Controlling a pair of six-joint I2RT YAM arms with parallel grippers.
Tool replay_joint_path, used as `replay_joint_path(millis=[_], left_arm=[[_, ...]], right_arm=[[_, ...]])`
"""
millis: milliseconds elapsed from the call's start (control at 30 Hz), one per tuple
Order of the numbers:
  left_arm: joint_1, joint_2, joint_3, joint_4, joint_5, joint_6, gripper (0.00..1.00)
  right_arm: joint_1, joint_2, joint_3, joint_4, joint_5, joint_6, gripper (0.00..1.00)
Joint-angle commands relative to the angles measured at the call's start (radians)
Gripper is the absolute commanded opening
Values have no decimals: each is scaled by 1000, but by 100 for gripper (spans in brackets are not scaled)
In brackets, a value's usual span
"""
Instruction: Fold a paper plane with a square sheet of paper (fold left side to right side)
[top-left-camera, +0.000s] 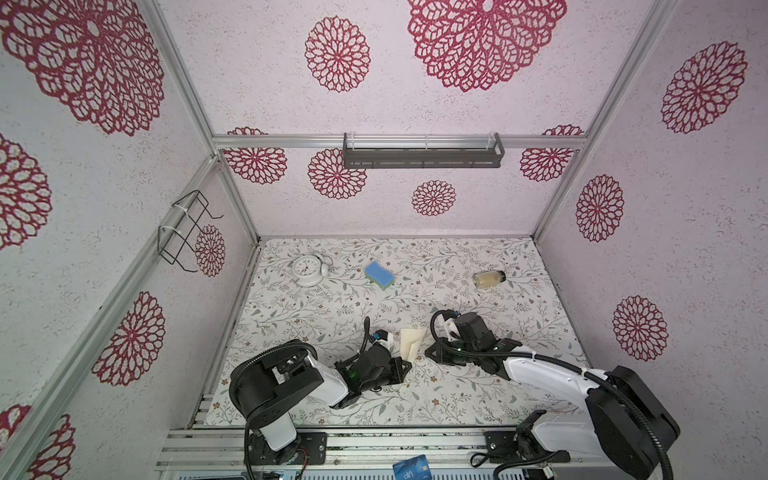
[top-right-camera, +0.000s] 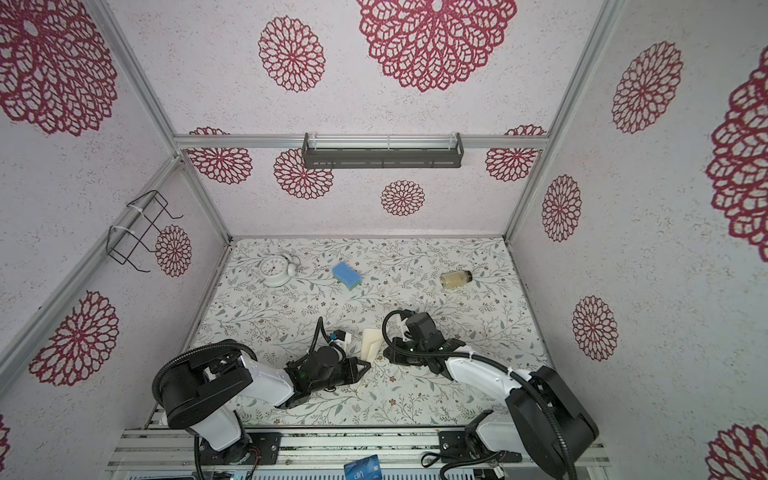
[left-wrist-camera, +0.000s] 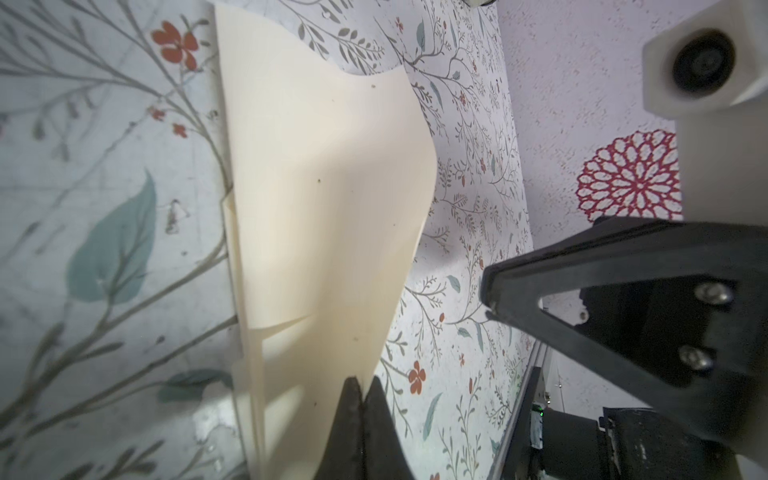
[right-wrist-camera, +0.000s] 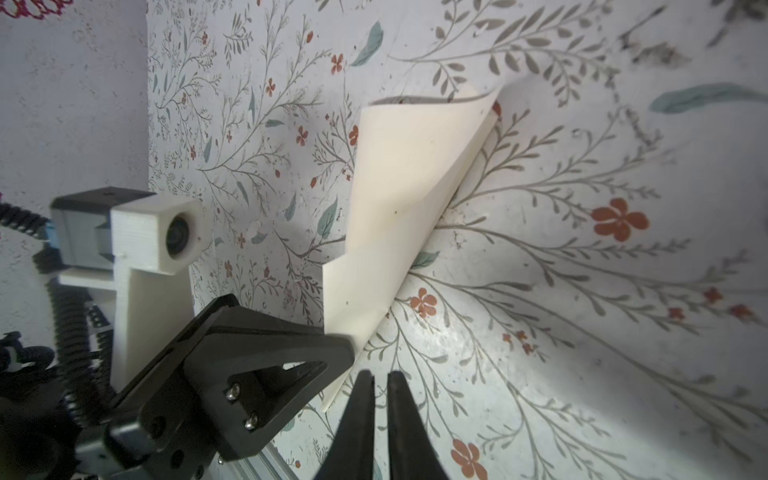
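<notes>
Cream, thin and creased, the square sheet of paper (top-left-camera: 410, 341) (top-right-camera: 371, 343) lies at the lower centre of the frame in both top views. It sits on the white, floral-printed surface (top-left-camera: 457, 395) between the two black-and-white arms. It is partly folded: layered flaps lie flat along one long edge, while a broad flap rises off the surface in a soft curve.

At the bottom centre of the left wrist view, the left jaws are pressed together on the lower edge of that raised flap. At the bottom centre of the right wrist view, the right jaws stand nearly together. The thin gap between them holds nothing. The sheet's narrow end lies just beside them, not between them.

The paper looks very light and limp. It will likely sag wherever it is unsupported, slide on the smooth surface if pushed, and take a stray crease or tear if pulled against the other grip. The best hold is probably a shallow pinch on a free edge or corner of the lifted flap. That hold should stay away from the existing folds, with the flat layers kept pinned while the flap is carried across.
</notes>
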Motion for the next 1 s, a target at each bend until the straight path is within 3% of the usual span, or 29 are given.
replay_joint_path(millis=[0,500,767,967], left_arm=[[26,29,26,5,68,-40,0],[70,125,2,179,174,-129,0],[86,118,7,148,203,-94,0],[107,28,18,20,197,-23,31]], right_arm=[[14,24,38,42,-9,-29,11],[19,229,143,89,-13,-63,5],[19,331,164,125,-3,-70,2],[19,370,159,135,7,-71,0]])
